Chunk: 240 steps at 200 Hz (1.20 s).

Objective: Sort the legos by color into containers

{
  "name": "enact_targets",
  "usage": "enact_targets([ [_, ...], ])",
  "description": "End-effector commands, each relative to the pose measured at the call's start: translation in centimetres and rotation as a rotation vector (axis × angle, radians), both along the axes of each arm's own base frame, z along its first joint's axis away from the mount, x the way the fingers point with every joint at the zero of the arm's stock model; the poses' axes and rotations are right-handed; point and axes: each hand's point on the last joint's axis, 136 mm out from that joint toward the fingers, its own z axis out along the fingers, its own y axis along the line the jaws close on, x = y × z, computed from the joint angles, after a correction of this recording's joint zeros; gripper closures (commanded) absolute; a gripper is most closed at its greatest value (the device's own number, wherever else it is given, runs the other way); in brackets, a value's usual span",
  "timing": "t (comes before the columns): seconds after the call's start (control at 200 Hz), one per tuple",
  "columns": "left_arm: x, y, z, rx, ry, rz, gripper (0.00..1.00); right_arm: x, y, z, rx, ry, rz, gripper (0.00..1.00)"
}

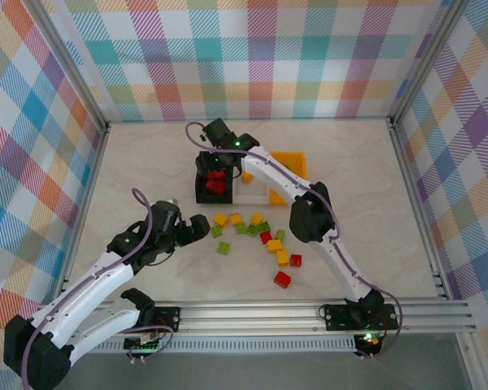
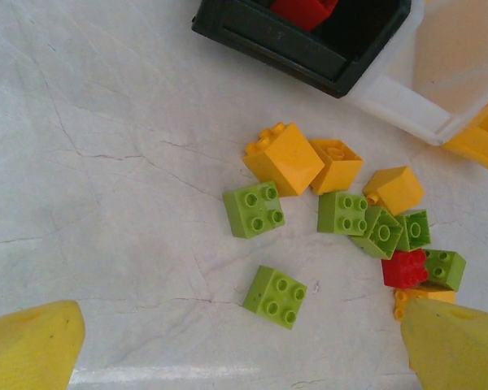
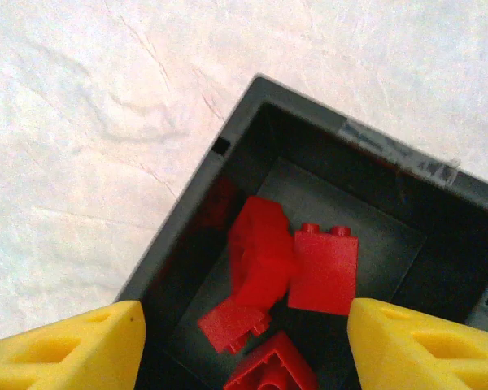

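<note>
Top external view is showing three bins sitting in a row at the far middle of the worktop: a black bin on the left, a white bin in the middle and an orange bin on the right. The right pincer is hanging over the black bin. The legos are lying in a bunch on the worktop, nearer than the bins. A loose red brick is lying nearest of all. The left pincer is hovering just left of the bunch.

Left wrist view is showing the left pincer's yellow fingers standing wide apart, with nothing between them. A green brick is lying alone, just past the gap. A yellow-orange brick and other green, yellow-orange and red ones are crowding together to the right.

Right wrist view is showing the right pincer's fingers standing wide apart too, holding nothing. Below them, red bricks are lying inside the black bin.

I am thinking the bricks are small, light and hard, with smooth sides that could slip. The lone green brick is looking easiest to take. It may be best to squeeze it on two flat sides, low down under the bumps, not on the corners.
</note>
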Motion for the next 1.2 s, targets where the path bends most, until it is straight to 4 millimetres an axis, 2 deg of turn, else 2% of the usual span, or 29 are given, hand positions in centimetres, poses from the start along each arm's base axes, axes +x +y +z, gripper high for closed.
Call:
enact_targets([
  [0.0,0.2,-0.8,-0.4,-0.014,0.001,-0.046,0.03,-0.6,-0.7,3.0,0.021,-0.007,-0.008,0.30],
  [0.155,0.5,-2.6,-1.1,0.000,0.033,-0.126,0.07,-1.8,-1.9,5.6,0.073,-0.041,-0.032,0.29],
  [0.265,0.4,-4.4,-2.4,0.043,0.069,-0.199,0.08,-3.8,-3.9,6.1,0.113,-0.054,-0.051,0.27],
  [0.325,0.3,-5.4,-3.2,0.073,0.084,-0.236,0.10,-5.3,-5.3,5.2,0.107,-0.032,-0.061,0.26],
  [0.355,0.2,-5.9,-3.6,0.087,0.092,-0.257,0.10,-6.0,-6.0,5.7,0.117,-0.033,-0.069,0.26],
  [0.555,0.0,-8.8,-6.3,0.202,0.142,-0.367,0.16,-11.1,-10.5,4.0,0.145,0.002,-0.099,0.24],
  [0.665,0.0,-9.3,-7.9,0.287,0.171,-0.402,0.20,-13.2,-12.8,3.6,0.147,0.005,-0.121,0.24],
  [0.82,0.2,-9.1,-9.8,0.419,0.215,-0.414,0.33,-15.0,-15.3,3.8,0.145,-0.017,-0.147,0.23],
  [1.035,0.1,-8.8,-11.5,0.524,0.230,-0.428,0.47,-16.2,-17.3,4.2,0.149,-0.042,-0.172,0.22],
  [1.195,0.2,-9.2,-11.5,0.540,0.215,-0.431,0.59,-16.4,-18.2,4.2,0.153,-0.051,-0.193,0.22],
])
